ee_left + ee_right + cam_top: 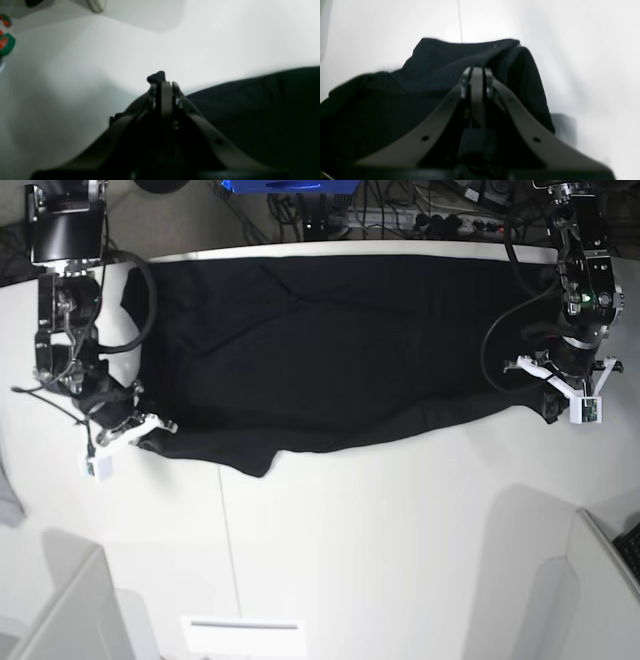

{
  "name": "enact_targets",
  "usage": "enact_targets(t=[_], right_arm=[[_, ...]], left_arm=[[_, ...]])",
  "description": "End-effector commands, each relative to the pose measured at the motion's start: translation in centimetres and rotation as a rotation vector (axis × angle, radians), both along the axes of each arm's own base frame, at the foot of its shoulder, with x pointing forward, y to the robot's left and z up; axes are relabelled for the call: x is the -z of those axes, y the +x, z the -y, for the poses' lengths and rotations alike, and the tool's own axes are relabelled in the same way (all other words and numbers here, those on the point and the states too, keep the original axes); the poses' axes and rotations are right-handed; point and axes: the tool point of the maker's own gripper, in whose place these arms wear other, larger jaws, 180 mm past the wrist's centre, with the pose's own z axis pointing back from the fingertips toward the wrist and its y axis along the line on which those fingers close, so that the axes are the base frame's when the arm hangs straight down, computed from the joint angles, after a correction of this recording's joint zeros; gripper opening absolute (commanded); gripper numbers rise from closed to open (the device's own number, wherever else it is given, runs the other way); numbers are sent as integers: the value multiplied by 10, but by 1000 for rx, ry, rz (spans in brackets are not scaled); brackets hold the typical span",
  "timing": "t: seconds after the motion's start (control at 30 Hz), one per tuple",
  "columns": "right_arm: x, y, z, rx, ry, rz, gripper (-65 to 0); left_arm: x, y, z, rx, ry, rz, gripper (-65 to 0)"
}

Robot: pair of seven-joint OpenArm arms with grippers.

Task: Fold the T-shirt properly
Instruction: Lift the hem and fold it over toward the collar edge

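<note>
The black T-shirt [330,350] lies spread wide across the far half of the white table [380,540], plain side up, its near hem wavy. On the right of the base view my left gripper [530,385] sits at the shirt's edge. In the left wrist view the left gripper [163,83] is shut, with a nub of black cloth poking past its tips and the T-shirt [262,105] to its right. On the left, my right gripper [152,430] is at the shirt's near corner. The right wrist view shows the right gripper [477,71] shut on a raised fold of the T-shirt [395,100].
Cables and a power strip [440,220] run behind the table's far edge. Green tape rolls [6,43] lie at the left of the left wrist view. White panels stand at the near corners [60,610] [600,580], and a white label [245,635] lies near the front edge.
</note>
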Motion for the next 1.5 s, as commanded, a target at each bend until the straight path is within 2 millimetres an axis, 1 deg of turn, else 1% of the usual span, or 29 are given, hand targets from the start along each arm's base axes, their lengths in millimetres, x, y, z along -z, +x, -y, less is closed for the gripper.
enact_targets(t=[0.0,0.13,0.23,0.3,0.47,0.6,0.63,0.7,0.8,0.9,1.0,1.03,1.07,1.17,1.23,1.4,1.47], right_arm=[[-15,8,6,0,-15,47,-650],[-10,2,5,0,-15,33,-650],[-8,0,5,0,-15,26,-650],[-5,-3,5,-1,-15,19,-650],[-6,-10,3,-9,-18,21,-650],[-9,-15,19,39,-19,29,-650],[-13,-14,21,44,-22,40,-650],[-13,-19,22,46,-24,39,-650],[-14,-25,19,35,-28,41,-650],[-11,-29,19,35,-29,32,-650],[-9,-33,18,32,-28,24,-650],[-11,-33,17,29,-28,28,-650],[-11,-36,18,31,-29,27,-650],[-21,-41,27,59,-32,51,-650],[-26,-46,28,57,-35,43,-650],[-31,-53,22,24,-34,10,-650],[-26,-58,17,28,-19,-2,-650]], left_arm=[[-18,5,-5,0,17,56,-650],[-22,-6,-16,-52,-94,80,-650],[-23,-13,-18,-67,-171,87,-650],[-22,-16,-19,-62,-174,76,-650],[-20,-23,-22,-65,-164,58,-650],[-25,-28,-35,-100,-150,70,-650],[-26,-28,-37,-104,-148,73,-650],[-27,-29,-39,-108,-144,74,-650],[-29,-28,-35,-102,-180,84,-650],[-31,-25,-28,-93,-245,99,-650],[-30,-26,-26,-81,-263,74,-650],[-31,-26,-29,-86,-258,73,-650],[-34,-27,-35,-101,-251,83,-650],[-41,-33,-52,-148,-235,81,-650],[-42,-35,-57,-158,-229,74,-650],[-41,-36,-49,-95,-212,59,-650],[-37,-39,-47,-85,-213,41,-650]])
